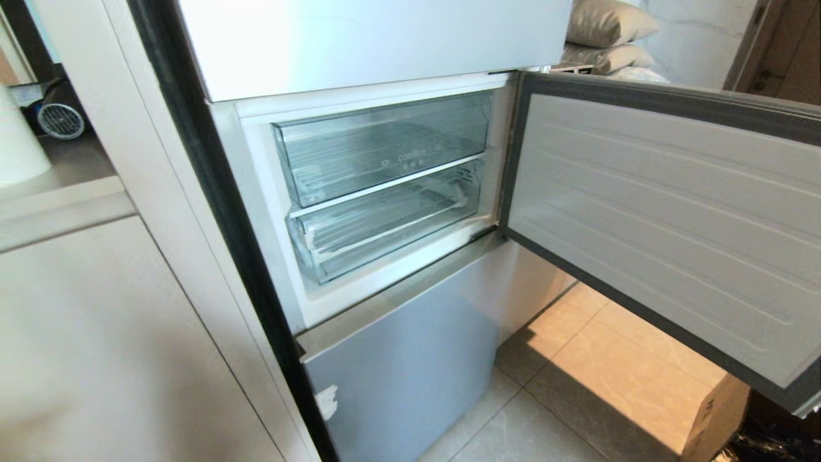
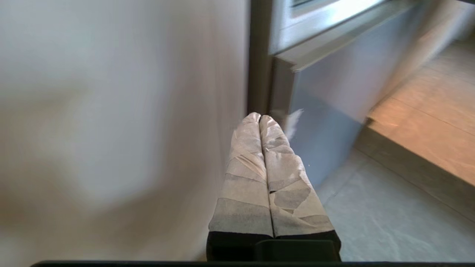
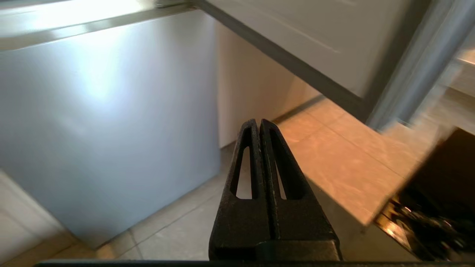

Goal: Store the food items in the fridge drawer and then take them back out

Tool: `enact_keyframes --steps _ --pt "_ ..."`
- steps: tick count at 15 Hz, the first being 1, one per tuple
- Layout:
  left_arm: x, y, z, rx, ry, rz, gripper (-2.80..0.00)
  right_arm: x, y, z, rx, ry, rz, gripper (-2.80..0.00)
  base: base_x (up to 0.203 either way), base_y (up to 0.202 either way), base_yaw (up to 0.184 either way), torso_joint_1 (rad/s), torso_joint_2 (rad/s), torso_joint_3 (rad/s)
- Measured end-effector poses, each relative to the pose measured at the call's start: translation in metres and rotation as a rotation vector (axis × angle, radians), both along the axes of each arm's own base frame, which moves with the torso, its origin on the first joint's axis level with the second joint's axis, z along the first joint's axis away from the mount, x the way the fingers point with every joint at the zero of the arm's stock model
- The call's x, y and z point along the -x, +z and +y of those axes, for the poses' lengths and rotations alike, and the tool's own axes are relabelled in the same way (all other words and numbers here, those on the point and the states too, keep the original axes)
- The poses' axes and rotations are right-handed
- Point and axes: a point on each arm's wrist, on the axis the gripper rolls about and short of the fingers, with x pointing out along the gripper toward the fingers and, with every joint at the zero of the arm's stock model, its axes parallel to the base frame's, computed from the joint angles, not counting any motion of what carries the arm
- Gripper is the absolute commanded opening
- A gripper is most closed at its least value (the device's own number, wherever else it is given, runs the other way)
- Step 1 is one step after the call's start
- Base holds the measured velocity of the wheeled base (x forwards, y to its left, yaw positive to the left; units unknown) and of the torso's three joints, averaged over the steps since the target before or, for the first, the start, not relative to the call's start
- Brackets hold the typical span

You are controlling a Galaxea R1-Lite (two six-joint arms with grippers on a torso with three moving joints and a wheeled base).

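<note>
While the middle fridge door stands swung open to the right, the fridge drawer, the lower of two clear drawers, sits pushed in with nothing visible inside. No food shows. Below is a closed grey door; the floor is tiled. The left gripper, tape-wrapped, and the right gripper hang low near that grey door, fingers pressed together, holding nothing.

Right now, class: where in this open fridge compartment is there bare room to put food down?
Both clear drawers look bare: the upper drawer under the white ledge, and the lower drawer, between the dividing rail and white sill. The open door borders the right side. No food shows anywhere.
</note>
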Motion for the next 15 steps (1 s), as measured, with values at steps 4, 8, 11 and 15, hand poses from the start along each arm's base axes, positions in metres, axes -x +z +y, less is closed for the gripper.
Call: enact_keyframes --steps 4,8,11,15 --pt "0.0000 0.0000 0.0000 0.000 0.000 0.000 -2.80 0.0000 0.0000 0.0000 0.006 0.000 0.000 -2.80 0.002 -0.008 0.174 0.000 0.01 0.003" --pt "0.0000 0.0000 0.0000 0.000 0.000 0.000 -2.80 0.0000 0.0001 0.0000 0.000 0.000 -0.001 -2.80 0.002 -0.008 0.177 0.001 0.00 0.000" --pt "0.0000 -0.0001 0.0000 0.000 0.000 0.001 -2.80 0.0000 0.0001 0.0000 0.000 0.000 -0.001 -2.80 0.002 -0.007 0.177 0.003 0.00 0.001" --pt "0.0000 -0.0001 0.0000 0.000 0.000 0.001 -2.80 0.0000 0.0000 0.0000 -0.003 0.000 0.000 -2.80 0.002 -0.007 0.146 0.009 0.00 0.003"
